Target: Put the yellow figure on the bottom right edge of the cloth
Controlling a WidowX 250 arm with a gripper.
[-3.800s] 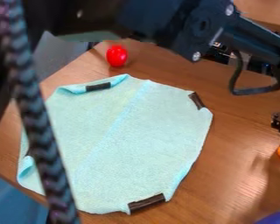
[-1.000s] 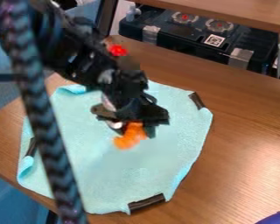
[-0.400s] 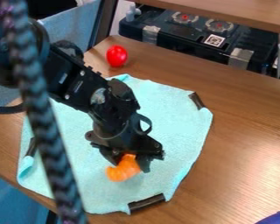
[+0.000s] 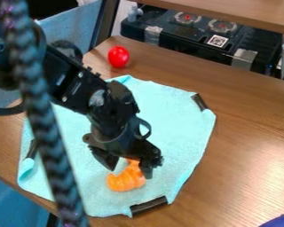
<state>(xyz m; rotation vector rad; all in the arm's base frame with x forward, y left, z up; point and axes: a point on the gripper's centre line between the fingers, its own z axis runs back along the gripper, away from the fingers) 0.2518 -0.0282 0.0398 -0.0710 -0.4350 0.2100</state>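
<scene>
The gripper (image 4: 129, 169) hangs low over the lower middle of the light blue cloth (image 4: 180, 128), its fingers apart. An orange-yellow curved figure (image 4: 126, 179) lies on the cloth just below and between the fingertips, its upper end partly behind the gripper. Cloth shows between the left finger and the figure. The right finger is close beside the figure; whether they touch I cannot tell.
Dark tape strips (image 4: 148, 205) hold the cloth to the wooden table (image 4: 251, 146). A red egg-shaped object (image 4: 118, 56) stands beyond the cloth. A blue object (image 4: 279, 221) is at the bottom right corner. A braided cable (image 4: 41, 115) crosses the left side.
From the right side, the gripper has carried the figure over the cloth and down toward its lower part. Since the last earlier frame its fingers have opened around the figure.
</scene>
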